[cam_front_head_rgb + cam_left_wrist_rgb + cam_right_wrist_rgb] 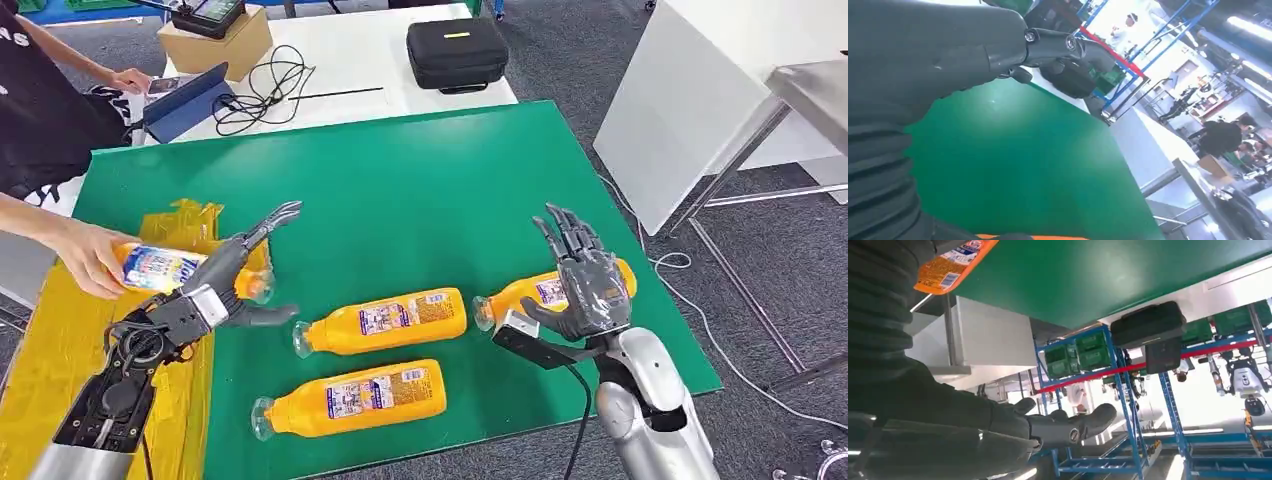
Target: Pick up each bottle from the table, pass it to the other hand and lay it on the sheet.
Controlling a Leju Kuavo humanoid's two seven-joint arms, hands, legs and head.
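One orange bottle [165, 268] at yellow sheet [60, 340], in a person's hand [90, 258]. Three bottles [385, 320] left on green table [420, 200]. Left hand [235, 275], right hand [585, 280]: fingers spread, empty.

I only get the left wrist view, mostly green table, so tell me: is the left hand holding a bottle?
Observer: No, the left hand is spread open over the yellow sheet.
Operator: Where's the nearest bottle?
Observer: A person's hand holds a bottle at the sheet, beside yours.
Operator: How many are left to pick up?
Observer: Three on the green table: middle bottle, front bottle, and rightmost bottle under the open right hand.
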